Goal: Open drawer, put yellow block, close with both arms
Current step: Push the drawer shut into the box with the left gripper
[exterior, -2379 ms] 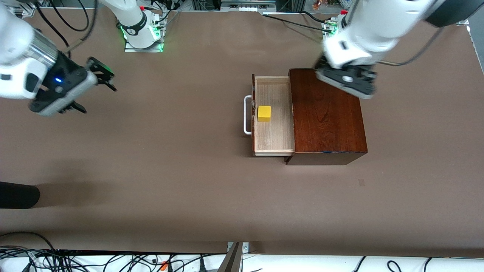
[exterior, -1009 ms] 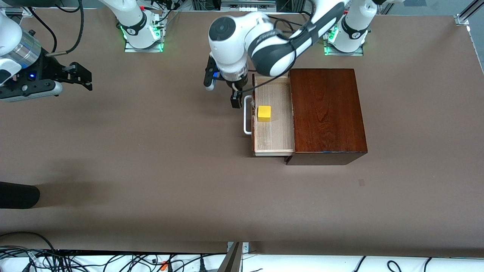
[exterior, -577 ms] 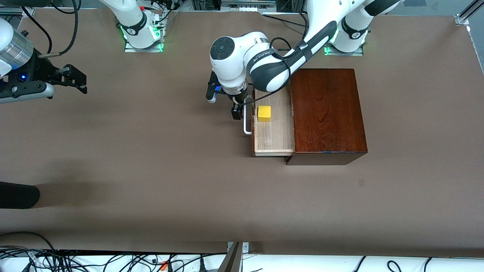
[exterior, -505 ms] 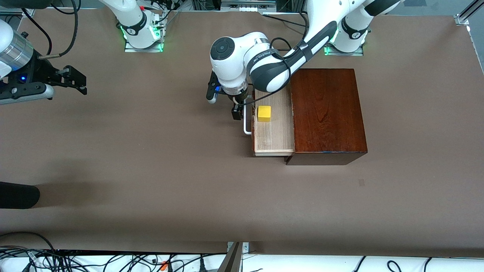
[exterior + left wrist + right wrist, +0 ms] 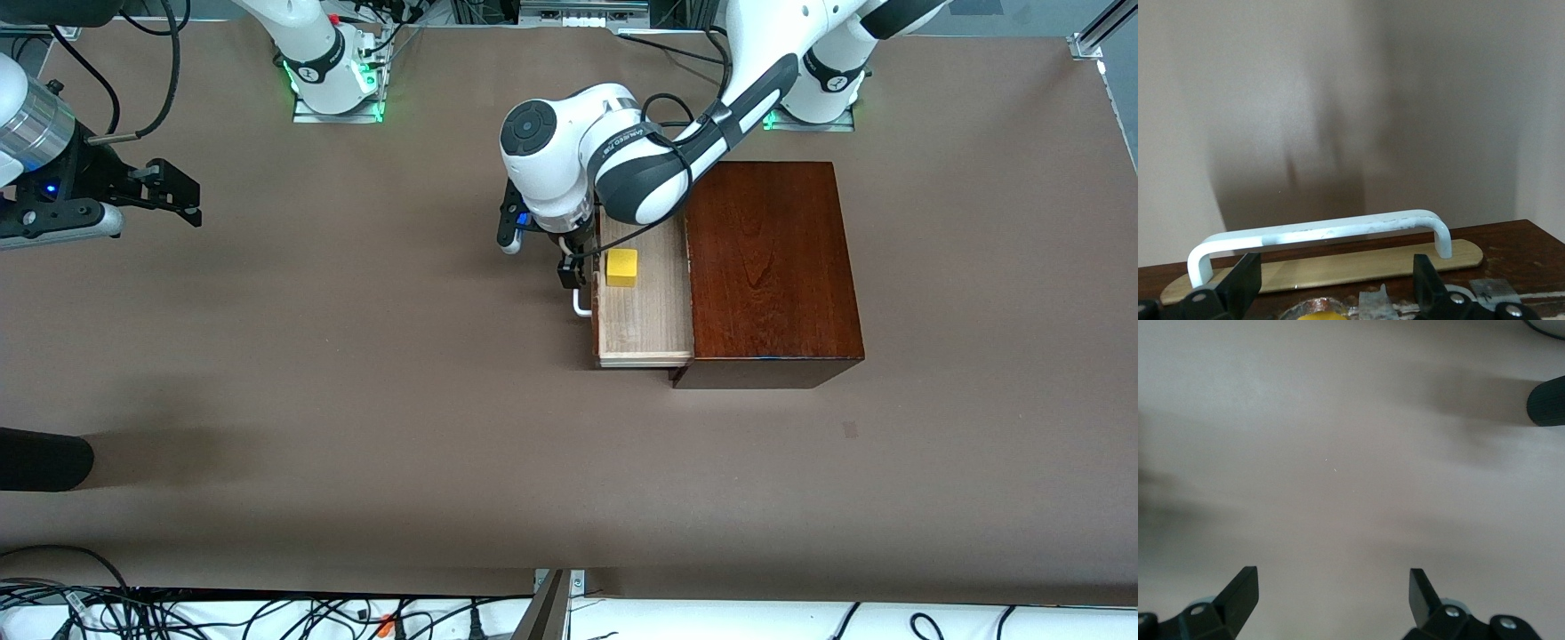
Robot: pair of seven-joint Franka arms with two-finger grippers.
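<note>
The drawer (image 5: 645, 311) stands pulled out of the dark reddish-brown box (image 5: 769, 267) toward the right arm's end of the table. The yellow block (image 5: 621, 267) lies in its tray. My left gripper (image 5: 569, 267) hangs open at the drawer's front, just over the white handle (image 5: 580, 307). In the left wrist view the handle (image 5: 1318, 230) runs across just ahead of the left gripper (image 5: 1335, 270), with nothing between the fingers (image 5: 1241, 283), and the block's top (image 5: 1319, 315) shows at the edge. My right gripper (image 5: 169, 191) (image 5: 1333, 583) waits open above bare table at its own end.
A dark rounded object (image 5: 44, 458) (image 5: 1546, 400) lies at the table's edge at the right arm's end, nearer the front camera. Cables (image 5: 178, 613) run along the near edge. Brown tabletop (image 5: 373, 373) stretches between the drawer and the right gripper.
The left arm swung from over the box to the drawer's front and came down to just above the handle. The right gripper drifted a little toward its end of the table. Drawer and block stayed put.
</note>
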